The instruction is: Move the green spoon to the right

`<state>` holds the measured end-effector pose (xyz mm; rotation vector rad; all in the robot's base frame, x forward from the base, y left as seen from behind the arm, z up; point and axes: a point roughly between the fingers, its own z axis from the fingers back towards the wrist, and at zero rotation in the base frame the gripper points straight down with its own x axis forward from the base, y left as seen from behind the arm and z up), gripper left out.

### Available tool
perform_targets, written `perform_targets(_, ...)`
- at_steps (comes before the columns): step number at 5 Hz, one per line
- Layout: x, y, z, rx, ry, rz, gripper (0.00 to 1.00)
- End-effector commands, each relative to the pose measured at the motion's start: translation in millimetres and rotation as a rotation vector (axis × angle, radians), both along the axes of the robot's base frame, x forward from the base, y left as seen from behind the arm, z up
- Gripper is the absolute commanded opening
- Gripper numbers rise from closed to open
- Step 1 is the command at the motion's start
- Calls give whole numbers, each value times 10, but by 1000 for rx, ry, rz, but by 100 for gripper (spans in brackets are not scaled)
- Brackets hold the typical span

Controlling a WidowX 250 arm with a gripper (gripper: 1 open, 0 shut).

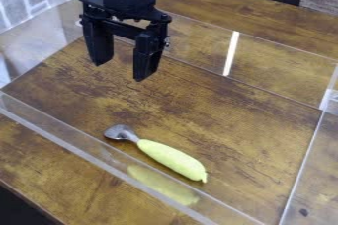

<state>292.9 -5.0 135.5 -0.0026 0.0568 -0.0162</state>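
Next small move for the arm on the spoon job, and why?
Probably move the open gripper toward the camera and down over the green spoon, since it hovers above the table behind the spoon with nothing between its fingers.

Brown wooden tabletop, clear see-through side panels, white strip

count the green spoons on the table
1. The green spoon lies near the clear front wall, its metal bowl toward the robot arm's side. No others show, though some could be outside the view.
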Motion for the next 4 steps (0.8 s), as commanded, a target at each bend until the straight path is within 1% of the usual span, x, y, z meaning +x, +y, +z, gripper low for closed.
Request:
perform_targets(1,13,-33,-208,-2,28,47,100)
perform_targets(2,-78,-73,-396,-5,42,33,100)
perform_targets(3,-70,-108,-570,-14,38,117,100)
perform_targets(4,-64,-54,-702,-20,25,302,100)
